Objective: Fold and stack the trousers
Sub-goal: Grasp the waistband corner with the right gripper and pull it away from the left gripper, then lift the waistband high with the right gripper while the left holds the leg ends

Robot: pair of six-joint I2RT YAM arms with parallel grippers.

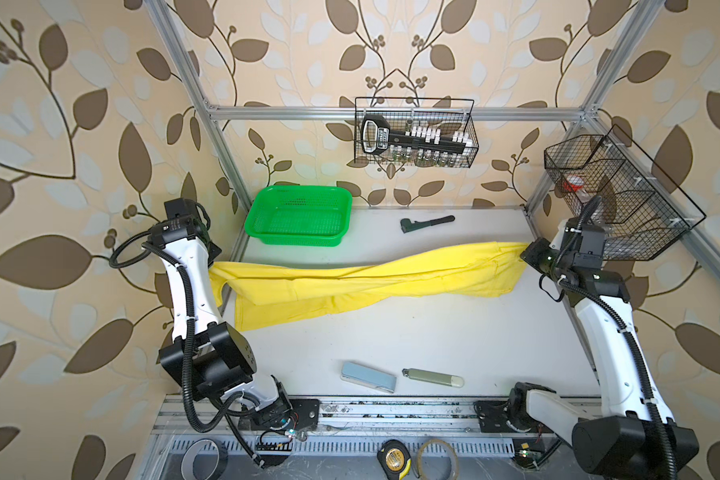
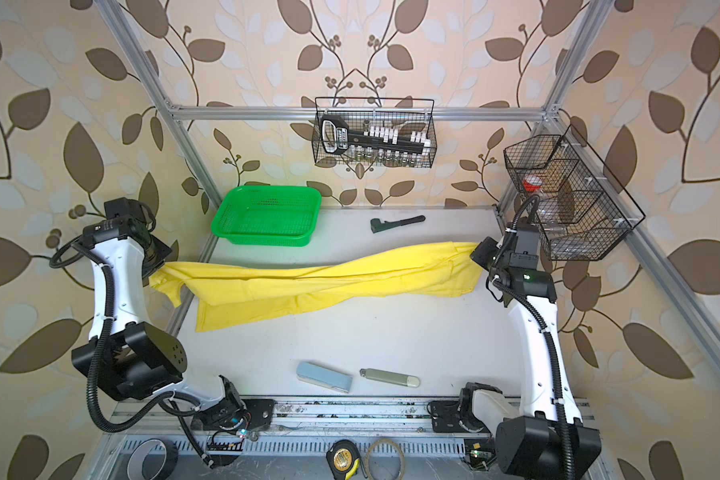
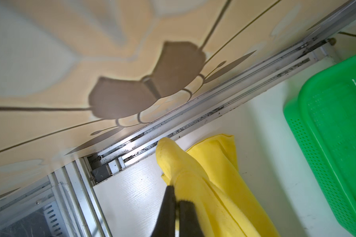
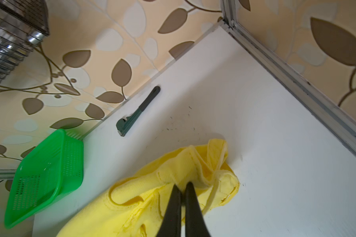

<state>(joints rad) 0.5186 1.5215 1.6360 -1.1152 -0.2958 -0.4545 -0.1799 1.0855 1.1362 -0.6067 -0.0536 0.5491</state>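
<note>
Although your left gripper (image 3: 177,195) and right gripper (image 4: 183,185) pinch the yellow trousers (image 1: 371,278) stretched out near the green basket (image 1: 298,220), you've folded nothing yet.

No legible text or labels.

trousers (image 1: 371,278): soft matt cloth | basket (image 1: 292,240): glossy perforated plastic | table (image 1: 433,332): smooth matt

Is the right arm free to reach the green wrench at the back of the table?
Probably not yet. The right tool is shut on one end of the trousers. The wrench lies nearby with nothing in between, but the tool would have to let go first.
</note>
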